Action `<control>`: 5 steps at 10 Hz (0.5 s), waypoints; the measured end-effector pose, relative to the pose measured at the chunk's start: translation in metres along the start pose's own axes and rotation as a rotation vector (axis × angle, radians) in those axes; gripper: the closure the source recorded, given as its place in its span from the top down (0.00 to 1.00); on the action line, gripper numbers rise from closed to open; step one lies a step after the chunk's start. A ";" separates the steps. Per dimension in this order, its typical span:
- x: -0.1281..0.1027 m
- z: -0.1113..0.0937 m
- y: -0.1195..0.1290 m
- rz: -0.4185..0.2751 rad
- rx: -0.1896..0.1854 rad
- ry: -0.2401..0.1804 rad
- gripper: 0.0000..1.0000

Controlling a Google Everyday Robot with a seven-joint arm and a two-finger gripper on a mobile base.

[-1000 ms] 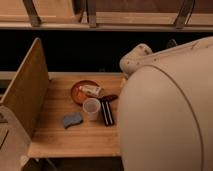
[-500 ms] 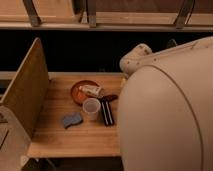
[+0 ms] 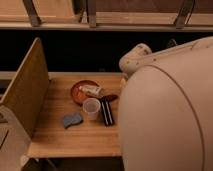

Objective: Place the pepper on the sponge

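The pepper (image 3: pixel 110 98), small, dark red and glossy, lies on the wooden table (image 3: pixel 65 140) just right of the plate, close to the edge of my arm. The blue-grey sponge (image 3: pixel 72 120) lies flat on the table, in front and to the left of the pepper, with a pale cup (image 3: pixel 91 108) between the two. My arm's big white housing (image 3: pixel 167 110) fills the right side of the camera view. Only a small pale tip of my gripper shows, just left of the housing.
A round orange-brown plate (image 3: pixel 77 95) holds a pale tube-like item (image 3: pixel 90 90). A long black bar (image 3: pixel 107 113) lies right of the cup. A tall wooden panel (image 3: pixel 25 92) walls the table's left side. Dark shelving runs behind.
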 end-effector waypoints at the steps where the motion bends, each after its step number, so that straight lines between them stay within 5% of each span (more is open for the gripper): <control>1: -0.003 0.002 0.004 -0.029 -0.017 -0.008 0.80; 4: -0.020 0.017 0.029 -0.190 -0.122 -0.051 0.80; 5: -0.024 0.021 0.047 -0.302 -0.190 -0.073 0.80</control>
